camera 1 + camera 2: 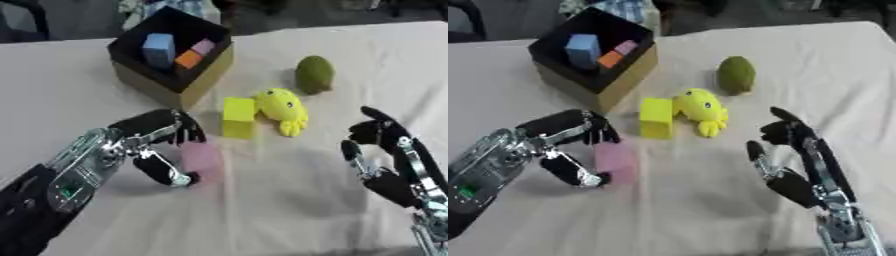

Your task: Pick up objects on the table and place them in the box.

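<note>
The left robot hand [157, 145] is curled round a pink block [202, 158], fingers above and thumb below, with the block low over the counter [79, 85] or perhaps on it; I cannot tell which. So the pick step is in hand. Next it must lift and carry the block up to the box [203, 71], which already holds blue, orange and pink blocks. The right robot hand [794, 150] hangs relaxed, holding nothing. A yellow block [238, 116], yellow toy [282, 110] and green fruit [314, 73] wait nearby.
</note>
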Controlling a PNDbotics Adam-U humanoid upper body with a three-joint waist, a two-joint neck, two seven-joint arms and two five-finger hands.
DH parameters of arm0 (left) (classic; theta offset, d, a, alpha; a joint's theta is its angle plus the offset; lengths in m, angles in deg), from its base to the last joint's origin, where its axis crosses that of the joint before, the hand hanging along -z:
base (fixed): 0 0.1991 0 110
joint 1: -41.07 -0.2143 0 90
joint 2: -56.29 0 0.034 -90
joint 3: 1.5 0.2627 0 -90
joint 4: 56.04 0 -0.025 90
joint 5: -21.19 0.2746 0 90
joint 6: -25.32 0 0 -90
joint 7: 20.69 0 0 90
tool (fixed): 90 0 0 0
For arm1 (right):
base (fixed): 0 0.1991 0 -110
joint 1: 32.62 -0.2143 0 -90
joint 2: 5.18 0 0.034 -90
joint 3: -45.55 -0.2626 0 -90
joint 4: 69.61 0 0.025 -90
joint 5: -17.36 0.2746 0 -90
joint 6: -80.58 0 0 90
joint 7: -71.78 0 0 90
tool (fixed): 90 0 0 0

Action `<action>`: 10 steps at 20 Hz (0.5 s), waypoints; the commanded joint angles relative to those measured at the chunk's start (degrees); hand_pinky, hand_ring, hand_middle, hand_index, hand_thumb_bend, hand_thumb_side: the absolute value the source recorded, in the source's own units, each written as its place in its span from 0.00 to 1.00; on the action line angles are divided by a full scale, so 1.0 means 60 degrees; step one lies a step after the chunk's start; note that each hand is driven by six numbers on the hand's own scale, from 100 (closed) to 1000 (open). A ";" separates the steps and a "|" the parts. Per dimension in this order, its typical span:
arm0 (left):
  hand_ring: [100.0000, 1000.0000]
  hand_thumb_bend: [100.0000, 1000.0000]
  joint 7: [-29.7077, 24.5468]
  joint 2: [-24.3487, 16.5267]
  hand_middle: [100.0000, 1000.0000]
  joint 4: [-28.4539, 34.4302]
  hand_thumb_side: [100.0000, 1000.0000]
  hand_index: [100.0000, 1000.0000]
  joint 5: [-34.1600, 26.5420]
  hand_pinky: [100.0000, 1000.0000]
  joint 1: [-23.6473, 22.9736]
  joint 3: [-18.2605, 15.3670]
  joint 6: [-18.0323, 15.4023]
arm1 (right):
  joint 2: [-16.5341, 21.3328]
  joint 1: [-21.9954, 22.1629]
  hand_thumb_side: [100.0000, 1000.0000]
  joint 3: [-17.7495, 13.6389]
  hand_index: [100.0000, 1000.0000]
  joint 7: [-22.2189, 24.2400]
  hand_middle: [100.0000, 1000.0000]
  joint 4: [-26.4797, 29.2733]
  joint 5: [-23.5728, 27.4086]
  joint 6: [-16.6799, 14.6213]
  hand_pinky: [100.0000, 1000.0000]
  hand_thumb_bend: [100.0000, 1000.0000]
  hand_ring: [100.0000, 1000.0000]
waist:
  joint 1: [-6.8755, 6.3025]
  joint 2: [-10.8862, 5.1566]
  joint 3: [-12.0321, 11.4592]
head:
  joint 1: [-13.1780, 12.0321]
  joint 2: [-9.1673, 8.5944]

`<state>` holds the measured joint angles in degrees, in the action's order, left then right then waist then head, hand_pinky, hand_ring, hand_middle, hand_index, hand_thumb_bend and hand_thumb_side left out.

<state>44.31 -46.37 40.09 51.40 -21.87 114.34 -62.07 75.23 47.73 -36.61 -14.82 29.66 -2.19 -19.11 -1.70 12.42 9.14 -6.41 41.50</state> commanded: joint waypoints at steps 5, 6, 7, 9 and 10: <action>0.47 0.32 0.0033 -0.0770 0.44 0.0745 0.10 0.56 -0.0526 0.46 0.0007 -0.0722 0.0276 | 0.0114 -0.0118 0.48 -0.0018 0.92 -0.0078 0.62 0.0121 0.0058 0.0002 0.68 0.23 0.65 | -0.0019 -0.0109 -0.0025 | 0.0093 -0.0161; 0.47 0.32 0.0051 -0.0867 0.44 0.0862 0.10 0.56 -0.0635 0.46 0.0015 -0.0835 0.0348 | 0.0116 -0.0116 0.48 -0.0020 0.92 -0.0081 0.62 0.0120 0.0058 0.0004 0.68 0.23 0.65 | -0.0019 -0.0108 -0.0031 | 0.0103 -0.0162; 0.47 0.33 0.0113 -0.0976 0.44 0.0981 0.10 0.56 -0.0726 0.46 0.0056 -0.1005 0.0436 | 0.0119 -0.0111 0.48 -0.0023 0.92 -0.0084 0.62 0.0119 0.0058 0.0005 0.68 0.23 0.65 | -0.0019 -0.0110 -0.0042 | 0.0116 -0.0156; 0.47 0.33 0.0329 -0.1171 0.44 0.1148 0.11 0.56 -0.0797 0.46 0.0197 -0.1390 0.0637 | 0.0122 -0.0099 0.48 -0.0031 0.92 -0.0089 0.62 0.0117 0.0055 0.0008 0.68 0.23 0.65 | -0.0017 -0.0116 -0.0066 | 0.0135 -0.0147; 0.47 0.34 0.0465 -0.1240 0.45 0.1167 0.11 0.57 -0.0778 0.46 0.0280 -0.1556 0.0732 | 0.0123 -0.0093 0.48 -0.0033 0.92 -0.0091 0.62 0.0116 0.0056 0.0009 0.68 0.23 0.65 | -0.0016 -0.0119 -0.0074 | 0.0141 -0.0147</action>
<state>46.29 -51.56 45.63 47.20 -21.21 107.01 -58.37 75.23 47.75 -36.63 -15.10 29.66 -2.15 -19.12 -1.70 12.42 8.72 -5.77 41.22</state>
